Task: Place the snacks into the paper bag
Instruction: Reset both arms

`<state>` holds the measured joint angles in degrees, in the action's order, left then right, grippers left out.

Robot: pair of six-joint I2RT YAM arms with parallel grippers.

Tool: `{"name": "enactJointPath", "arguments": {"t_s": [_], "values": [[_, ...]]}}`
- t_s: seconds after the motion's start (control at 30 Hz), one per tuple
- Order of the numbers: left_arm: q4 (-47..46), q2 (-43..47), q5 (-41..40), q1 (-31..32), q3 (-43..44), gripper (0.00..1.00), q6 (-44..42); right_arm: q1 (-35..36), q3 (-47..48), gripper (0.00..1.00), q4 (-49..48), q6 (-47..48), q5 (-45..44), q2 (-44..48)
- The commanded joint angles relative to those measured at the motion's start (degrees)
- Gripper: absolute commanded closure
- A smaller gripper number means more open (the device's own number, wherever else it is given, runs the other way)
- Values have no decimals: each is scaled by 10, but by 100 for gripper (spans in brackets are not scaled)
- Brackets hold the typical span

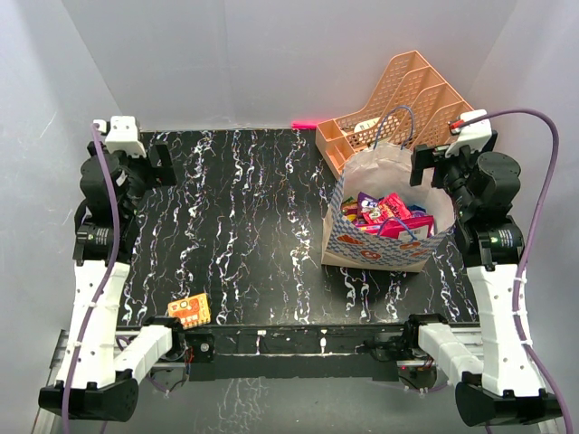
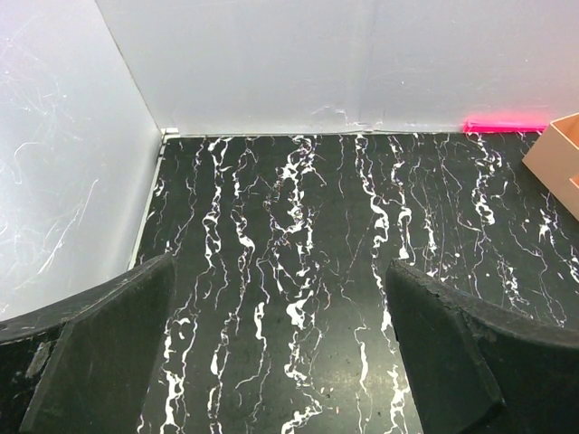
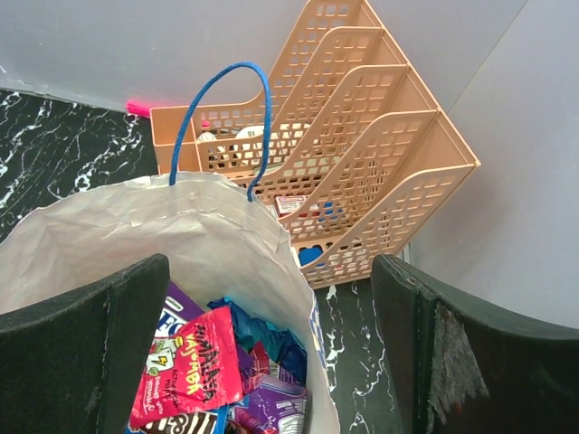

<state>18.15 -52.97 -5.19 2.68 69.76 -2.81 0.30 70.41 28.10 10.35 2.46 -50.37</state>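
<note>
Evidently the paper bag is standing upright on the right side of the tabletop, just in front of the peach mesh file organizer, its mouth gaping open so packets can be dropped straight in. A heap of snacks in pink, purple and blue is lying inside it. The right gripper is hovering above the bag's far right rim with its jaws spread wide and nothing between them, looking down at a pink packet on top of the pile; that pose suggests a release point rather than a grasp. The left gripper is hanging over the far left corner of the tabletop, likewise parted and empty, well apart from the bag. One orange packet is lying alone at the near left edge, outside the bag and close to the left arm. Being on that side, it is probably falling to that arm to fetch, so the task is looking nearly but not wholly done.
</note>
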Motion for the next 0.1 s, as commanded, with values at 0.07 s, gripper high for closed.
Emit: {"name": "enactJointPath", "arguments": {"t_s": [0.07], "values": [[-18,2,-7,-5,4,2,-3,-1,13,2,-33,-4,-6,0]]}}
